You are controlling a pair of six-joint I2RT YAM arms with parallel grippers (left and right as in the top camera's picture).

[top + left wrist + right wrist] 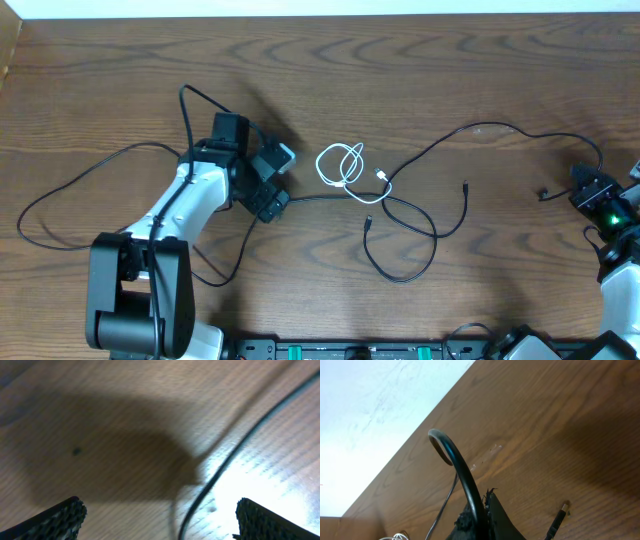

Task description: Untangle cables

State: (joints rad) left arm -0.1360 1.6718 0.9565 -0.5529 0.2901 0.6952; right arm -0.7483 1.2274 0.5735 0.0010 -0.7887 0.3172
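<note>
The black cord (440, 150) arcs across the right half of the table and crosses itself in loops at the centre (405, 215). The white cord (340, 165) lies coiled just left of those loops. My left gripper (272, 203) hangs low over the table, open, with a stretch of black cord (220, 470) lying on the wood between its fingers (55, 520), untouched. My right gripper (485, 505) at the far right is shut on the black cord (455, 460), which curves up out of it. A black plug end (557, 520) rests on the table beside it.
A black wire (40, 205) from the left arm loops over the table's left side. The table's far edge (320, 14) runs along the top of the overhead view. The arm bases stand along the near edge.
</note>
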